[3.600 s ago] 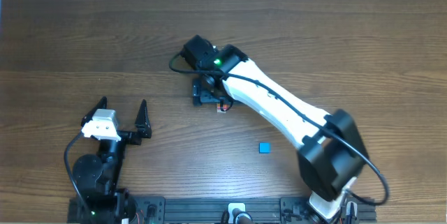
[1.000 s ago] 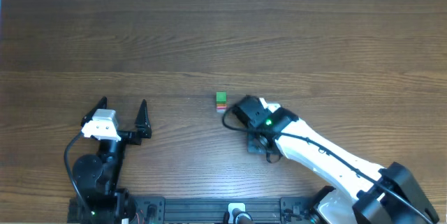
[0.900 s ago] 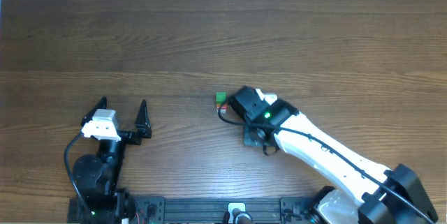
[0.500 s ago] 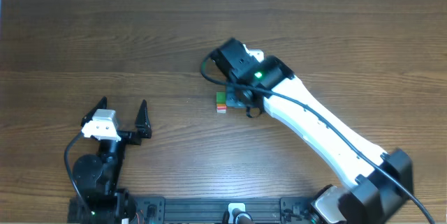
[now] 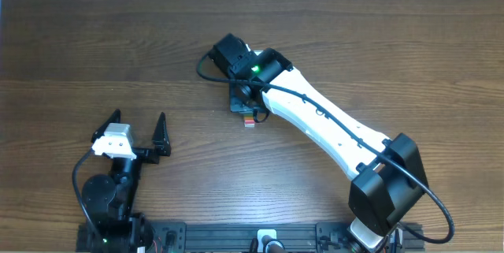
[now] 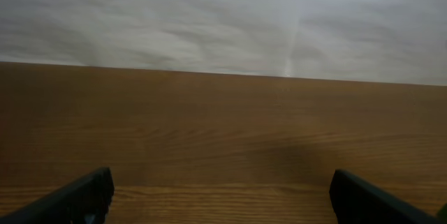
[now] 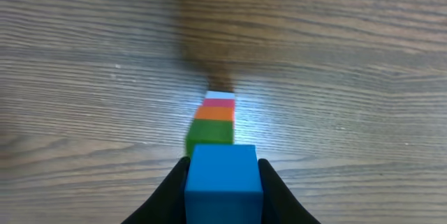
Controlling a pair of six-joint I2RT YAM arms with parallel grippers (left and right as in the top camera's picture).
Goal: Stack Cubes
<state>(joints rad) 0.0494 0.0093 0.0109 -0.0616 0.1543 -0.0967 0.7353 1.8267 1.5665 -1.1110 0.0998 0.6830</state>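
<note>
Surface: brown wood-grain table (image 5: 354,32). The left wrist view shows a pale wall (image 6: 209,15) past the table's far edge.

Right gripper (image 7: 223,195): fingers clamped on the two sides of a blue cube (image 7: 223,170), at mid-table, slightly left of centre.

The blue cube is directly over a stack (image 7: 214,119) standing on the table: green cube (image 7: 209,133) on top, then orange cube (image 7: 214,113), pink cube (image 7: 219,102) and a pale layer at the base. Contact between blue and green cannot be judged.

Left gripper (image 5: 139,116): fingers spread wide, holding nothing, at near left, well apart from the stack.
</note>
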